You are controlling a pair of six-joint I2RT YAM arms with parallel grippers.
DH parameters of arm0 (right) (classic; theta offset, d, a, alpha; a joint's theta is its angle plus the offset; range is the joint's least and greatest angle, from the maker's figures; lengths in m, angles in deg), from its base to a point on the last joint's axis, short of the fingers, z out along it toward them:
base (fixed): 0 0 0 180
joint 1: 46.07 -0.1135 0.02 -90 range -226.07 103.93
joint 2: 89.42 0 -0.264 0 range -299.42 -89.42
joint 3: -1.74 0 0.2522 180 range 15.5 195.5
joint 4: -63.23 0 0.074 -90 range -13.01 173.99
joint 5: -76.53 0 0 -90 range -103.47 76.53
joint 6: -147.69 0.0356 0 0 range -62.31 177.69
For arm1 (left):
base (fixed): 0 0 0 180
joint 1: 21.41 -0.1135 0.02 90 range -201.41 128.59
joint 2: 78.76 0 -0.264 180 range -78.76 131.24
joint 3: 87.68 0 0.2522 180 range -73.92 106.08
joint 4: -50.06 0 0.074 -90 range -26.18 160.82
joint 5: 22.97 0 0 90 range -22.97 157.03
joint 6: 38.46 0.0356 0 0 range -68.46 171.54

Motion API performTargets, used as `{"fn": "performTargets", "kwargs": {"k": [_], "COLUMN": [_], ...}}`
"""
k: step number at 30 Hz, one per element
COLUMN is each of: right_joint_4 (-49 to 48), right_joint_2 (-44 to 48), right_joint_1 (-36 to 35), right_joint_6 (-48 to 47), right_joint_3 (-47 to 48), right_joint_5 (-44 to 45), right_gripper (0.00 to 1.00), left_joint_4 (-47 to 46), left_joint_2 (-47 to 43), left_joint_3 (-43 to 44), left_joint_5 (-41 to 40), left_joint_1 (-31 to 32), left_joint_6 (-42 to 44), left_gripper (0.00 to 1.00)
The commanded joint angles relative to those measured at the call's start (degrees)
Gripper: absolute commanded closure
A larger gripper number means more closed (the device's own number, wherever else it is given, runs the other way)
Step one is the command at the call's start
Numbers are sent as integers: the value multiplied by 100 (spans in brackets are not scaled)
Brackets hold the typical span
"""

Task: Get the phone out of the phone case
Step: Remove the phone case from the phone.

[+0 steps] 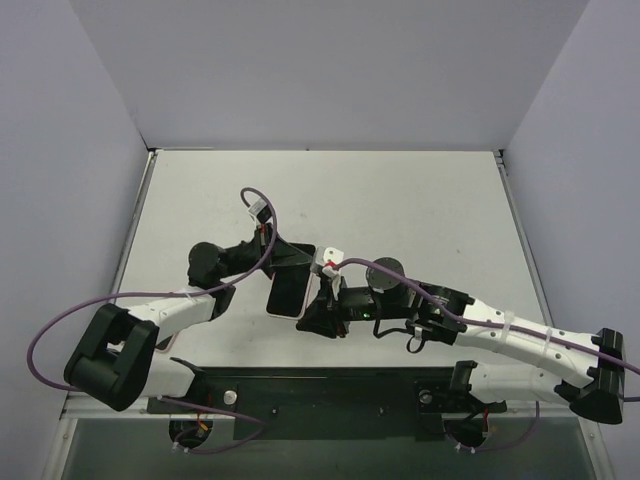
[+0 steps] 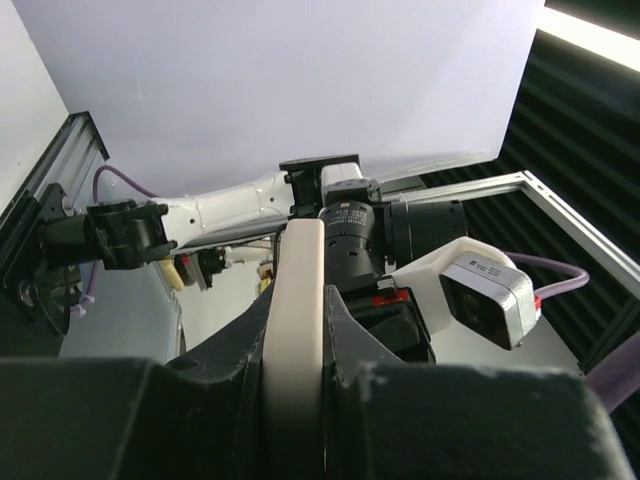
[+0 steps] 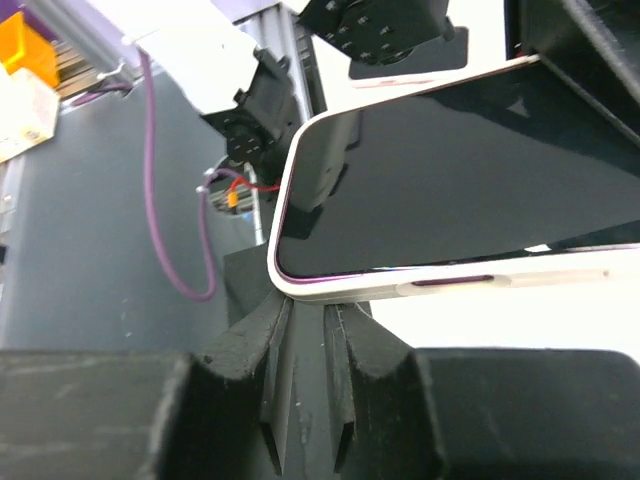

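Observation:
The phone, dark screen up in a cream case, is held well above the table between both arms. My left gripper is shut on the case's far end. In the left wrist view the cream case stands edge-on, clamped between my left gripper's black fingers. My right gripper is at the phone's near right corner. In the right wrist view the phone's screen and the case rim lie just above my right gripper. Its jaws are shut, with the tips touching the case's corner from below.
The white table is walled by grey panels at the back and sides. The right arm's wrist camera hangs close beside the left fingers. Purple cables loop off both arms. A black rail runs along the near edge.

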Motion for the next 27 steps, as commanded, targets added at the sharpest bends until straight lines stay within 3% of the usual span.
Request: {"fn": "performTargets", "kwargs": {"k": [1, 5, 8, 11, 14, 17, 20, 22, 24, 25, 27], "right_joint_4": [-1017, -991, -974, -974, -929, -1122, -1848, -2255, -2527, -2677, -3502], "right_joint_2": [291, 476, 511, 406, 292, 388, 371, 336, 274, 178, 55], "right_joint_1": [-45, 35, 79, 122, 210, 473, 1210, 1475, 1485, 1476, 1389], "right_joint_6": [-331, 73, 861, 2055, 2324, 2323, 2779, 3044, 3114, 3263, 3579], "right_joint_3": [-226, -533, -675, -597, -534, -798, -982, -1018, -957, -956, -1096], "right_joint_5": [1197, 1646, 2059, 2473, 2150, 1588, 404, 59, 100, 118, 302], "right_gripper": [100, 100, 78, 64, 55, 51, 49, 48, 44, 38, 29], "left_joint_4": [-204, 319, 1234, 2969, 4432, 5234, 5324, 4904, 4648, 4290, 3087], "left_joint_2": [-169, -624, -1161, -1976, -2638, -2920, -2780, -2736, -2797, -2841, -2806], "left_joint_3": [58, 93, 259, 488, 786, 963, 1147, 1087, 946, 841, 368], "left_joint_5": [-1007, -1376, -1867, -2228, -2956, -3161, -2793, -2712, -3028, -3281, -3764], "left_joint_1": [86, -72, -117, -152, -152, -309, -573, -635, -627, -626, -574], "left_joint_6": [-53, 517, 1551, 2721, 4100, 4570, 4492, 4290, 4019, 3869, 3184], "left_gripper": [100, 100, 100, 100, 100, 100, 100, 100, 100, 100, 100]}}
